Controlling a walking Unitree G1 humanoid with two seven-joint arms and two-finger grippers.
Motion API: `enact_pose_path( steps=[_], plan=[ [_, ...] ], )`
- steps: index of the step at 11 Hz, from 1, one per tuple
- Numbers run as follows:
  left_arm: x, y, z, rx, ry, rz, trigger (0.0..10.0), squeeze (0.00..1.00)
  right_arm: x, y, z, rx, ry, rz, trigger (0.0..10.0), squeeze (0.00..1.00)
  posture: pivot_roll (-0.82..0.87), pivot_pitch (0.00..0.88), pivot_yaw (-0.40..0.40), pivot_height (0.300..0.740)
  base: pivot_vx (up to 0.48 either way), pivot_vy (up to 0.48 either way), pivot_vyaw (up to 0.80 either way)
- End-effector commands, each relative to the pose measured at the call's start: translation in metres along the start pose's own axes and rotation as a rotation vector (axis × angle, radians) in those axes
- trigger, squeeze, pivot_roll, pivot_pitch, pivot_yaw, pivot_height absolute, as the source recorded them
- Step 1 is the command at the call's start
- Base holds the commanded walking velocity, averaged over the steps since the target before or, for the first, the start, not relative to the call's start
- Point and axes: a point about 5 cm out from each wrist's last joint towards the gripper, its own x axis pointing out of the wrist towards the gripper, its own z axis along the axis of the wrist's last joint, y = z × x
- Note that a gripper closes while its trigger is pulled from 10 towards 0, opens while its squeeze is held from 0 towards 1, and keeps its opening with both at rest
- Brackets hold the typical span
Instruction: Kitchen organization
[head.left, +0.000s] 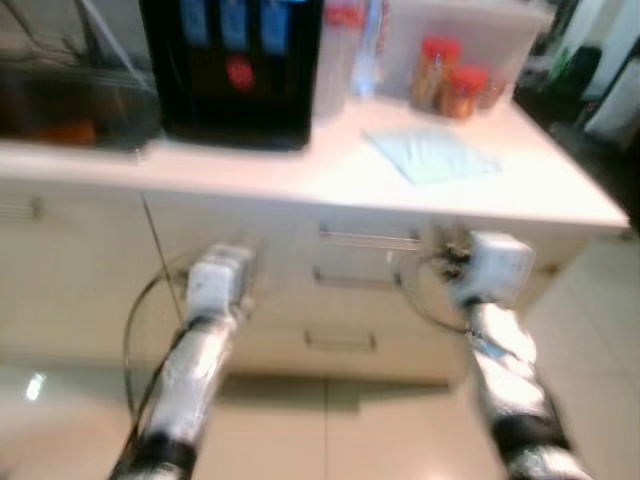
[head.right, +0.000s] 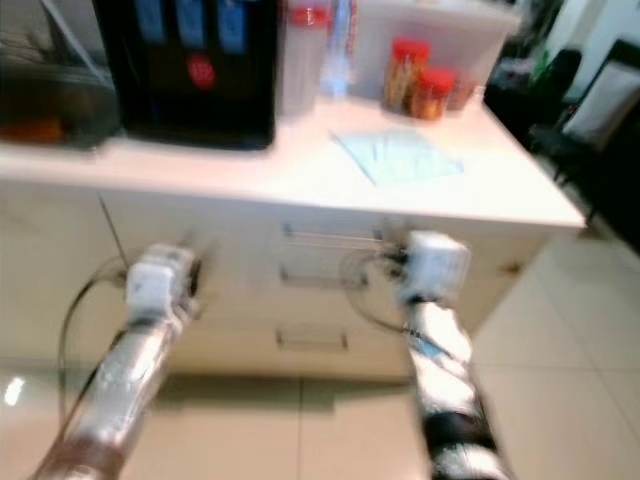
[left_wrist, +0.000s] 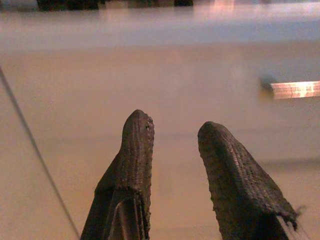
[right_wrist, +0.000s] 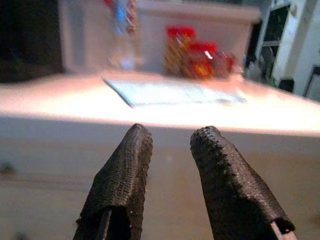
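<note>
— Where are the jars?
— Up on the counter, at the back, near a blue cloth. Beside a black machine too.
— And the left gripper?
— Held low by the drawers — fingers a bit apart, empty.
— The right gripper?
— In front of the counter, just above its top, a little open, nothing held.
</note>
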Motion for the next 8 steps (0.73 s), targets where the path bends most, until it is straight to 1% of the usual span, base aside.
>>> enact_pose_path(
  steps=[1, 4, 5, 8],
  plan=[
    [0.013, -0.016, 0.023, -0.020, -0.085, -0.056, 10.0, 0.00, 0.005, 0.006, 0.007, 0.013, -0.032, 0.010, 10.0, 0.00, 0.18, 0.014, -0.060, 0.740, 0.000, 0.480, 0.00],
    [0.017, -0.013, 0.024, -0.026, -0.109, -0.036, 10.0, 0.00, 0.005, 0.006, 0.004, 0.015, -0.025, 0.011, 10.0, 0.00, 0.18, 0.017, -0.060, 0.740, 0.000, 0.480, 0.00],
    [0.016, -0.013, 0.019, -0.017, -0.091, -0.045, 10.0, 0.00, 0.004, 0.005, 0.001, 0.009, -0.010, 0.011, 10.0, 0.00, 0.17, 0.017, -0.059, 0.740, 0.000, 0.000, 0.00],
    [0.005, -0.008, -0.013, -0.016, 0.055, -0.045, 10.0, 0.00, -0.003, -0.001, -0.021, -0.008, 0.106, 0.014, 10.0, 0.00, 0.17, 0.016, -0.061, 0.740, 0.000, 0.000, 0.00]
  ],
)
